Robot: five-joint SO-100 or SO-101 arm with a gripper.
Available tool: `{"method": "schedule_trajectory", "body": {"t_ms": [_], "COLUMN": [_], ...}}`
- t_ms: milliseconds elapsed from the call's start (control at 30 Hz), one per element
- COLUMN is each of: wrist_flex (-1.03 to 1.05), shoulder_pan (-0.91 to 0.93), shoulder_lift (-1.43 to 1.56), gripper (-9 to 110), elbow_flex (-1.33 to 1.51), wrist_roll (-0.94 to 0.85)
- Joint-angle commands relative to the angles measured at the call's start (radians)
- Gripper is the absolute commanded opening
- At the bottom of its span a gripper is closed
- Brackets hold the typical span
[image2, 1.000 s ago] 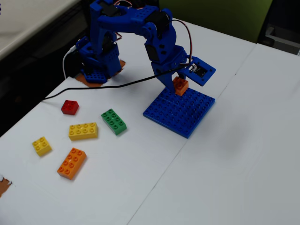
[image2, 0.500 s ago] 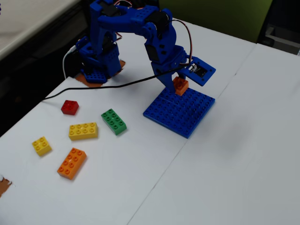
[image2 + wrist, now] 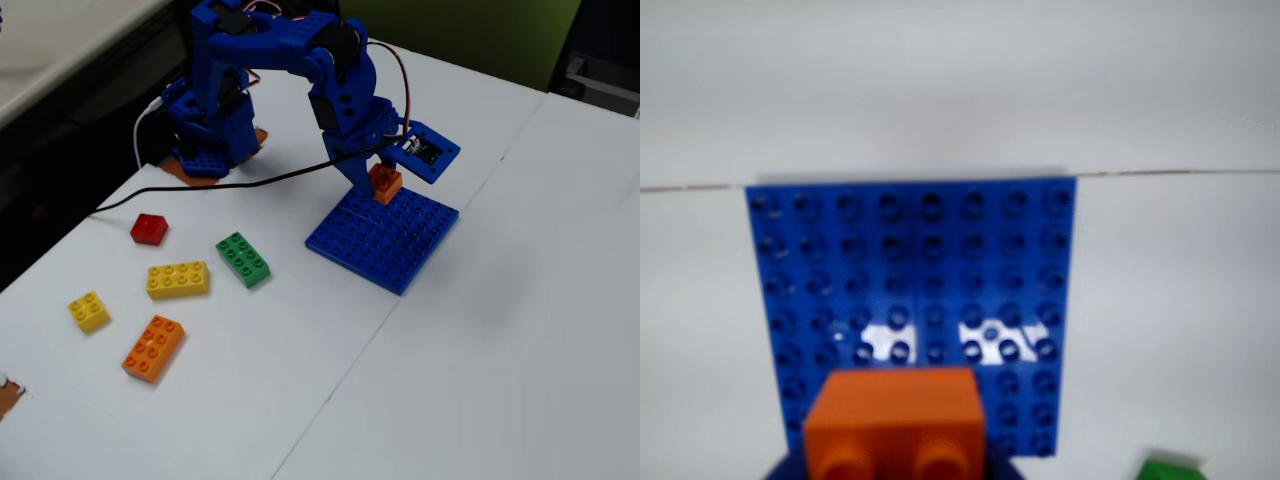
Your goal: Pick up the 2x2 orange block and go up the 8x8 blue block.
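Gripper [image 3: 382,172] clamps 2x2 orange block [image 3: 385,184] between its fingers, upper centre of fixed view, over 8x8 blue block [image 3: 385,240] far edge

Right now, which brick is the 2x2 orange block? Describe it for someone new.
Find the 8x8 blue block beside the blue arm. At its far edge, the gripper holds the 2x2 orange block. Unlike the longer orange brick lying near the yellow ones, it is short and square.
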Motion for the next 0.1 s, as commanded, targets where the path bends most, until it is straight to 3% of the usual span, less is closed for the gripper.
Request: {"method": "schedule_trajectory", "body": {"t_ms": [0, 67], "wrist_flex": [-0.014, -0.014], "shoulder_pan": [-0.015, -0.015], "shoulder_lift": [0.041, 0.041], "gripper": [0, 0], "elbow_flex": [-0.005, -0.005], "wrist_roll": [0.006, 0.006]}}
